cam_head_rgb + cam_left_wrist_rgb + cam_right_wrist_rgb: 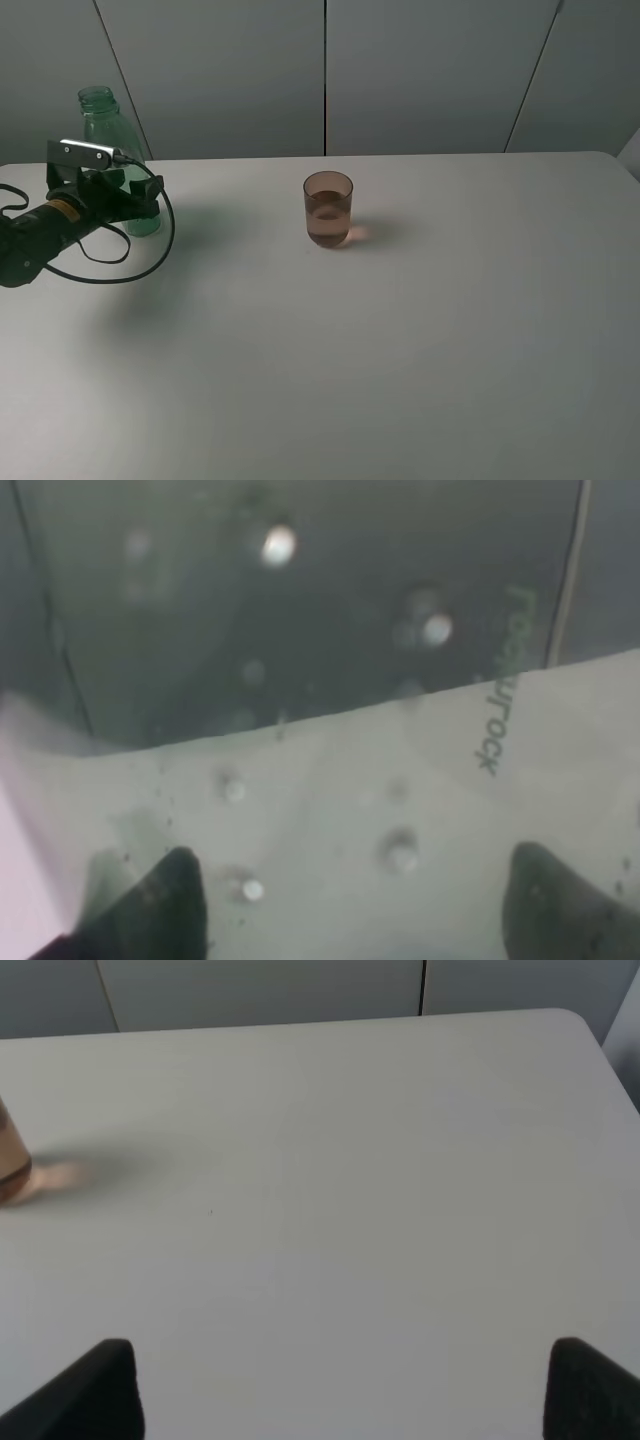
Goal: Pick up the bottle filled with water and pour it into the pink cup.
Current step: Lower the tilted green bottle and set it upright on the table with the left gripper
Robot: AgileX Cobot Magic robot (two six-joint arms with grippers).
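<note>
The green-tinted bottle [100,120] stands upright on the white table [400,350] at the far left, neck uncapped. My left gripper [135,197] is closed around its lower body. In the left wrist view the bottle wall [330,680], dotted with droplets, fills the picture between the dark fingertips [160,905] of my left gripper [350,905]. The pink cup [328,209] stands upright near the table's middle with liquid in its lower half. Its edge shows in the right wrist view [10,1165]. My right gripper [340,1385] is open and empty, well to the cup's right.
Grey wall panels [420,70] run behind the table's far edge. The left arm's black cable [140,265] loops over the table beside the bottle. The table's right corner [575,1020] shows in the right wrist view.
</note>
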